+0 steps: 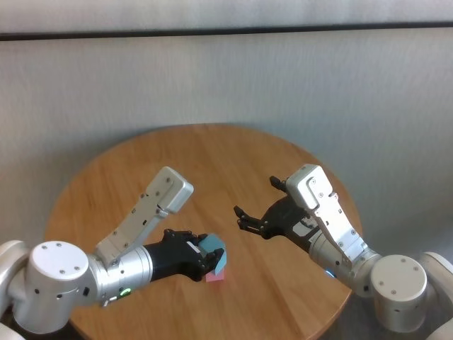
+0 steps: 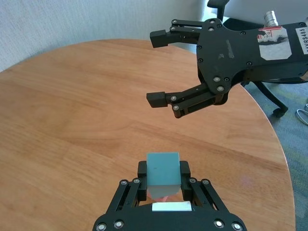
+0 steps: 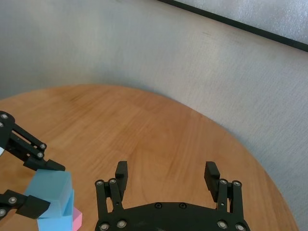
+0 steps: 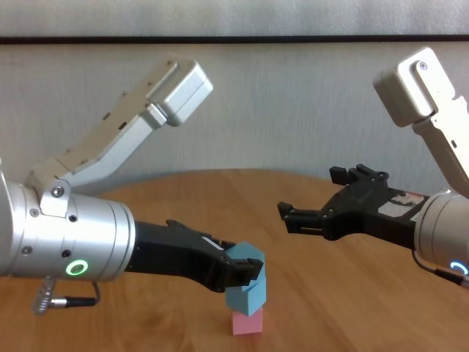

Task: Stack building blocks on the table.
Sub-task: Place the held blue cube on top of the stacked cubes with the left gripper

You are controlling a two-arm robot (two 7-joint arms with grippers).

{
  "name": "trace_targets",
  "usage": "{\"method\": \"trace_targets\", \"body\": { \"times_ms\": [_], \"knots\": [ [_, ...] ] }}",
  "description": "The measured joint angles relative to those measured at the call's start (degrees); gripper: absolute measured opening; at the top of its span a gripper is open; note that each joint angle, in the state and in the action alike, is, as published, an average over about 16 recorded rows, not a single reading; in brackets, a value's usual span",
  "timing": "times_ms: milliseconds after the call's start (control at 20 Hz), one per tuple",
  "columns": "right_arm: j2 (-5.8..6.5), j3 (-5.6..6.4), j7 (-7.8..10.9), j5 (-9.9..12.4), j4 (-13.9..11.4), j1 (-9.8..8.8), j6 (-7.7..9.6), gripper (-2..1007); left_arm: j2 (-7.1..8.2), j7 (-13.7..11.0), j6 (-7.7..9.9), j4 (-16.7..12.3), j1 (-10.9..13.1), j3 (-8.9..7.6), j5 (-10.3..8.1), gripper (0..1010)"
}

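Left gripper (image 4: 245,273) jaws are clenching the top light blue cube (image 4: 245,258), seating it over blue-on-pink stack; right gripper (image 4: 311,198) jaws are hanging released nearby above the desk (image 1: 106,184).

Both arms are brushed silver with round joint caps dotted with small screws, boxy pale-grey upper links and black wrist sections. The left pincer (image 1: 202,256) and right pincer (image 1: 256,204) are matte black linkages studded with silver screws; the right one's housing carries a worn white sticker. A green ring light glows on the left forearm, a blue one on the right.
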Motion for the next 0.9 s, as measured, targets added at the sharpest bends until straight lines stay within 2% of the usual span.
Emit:
{"method": "trace_targets", "body": {
  "times_ms": [900],
  "knots": [
    [0.0,0.0,0.0,0.0,0.0,0.0,0.0,1005,0.34,0.8,-0.84,2.3,-2.4,1.94,-0.34,396]
  ]
}}
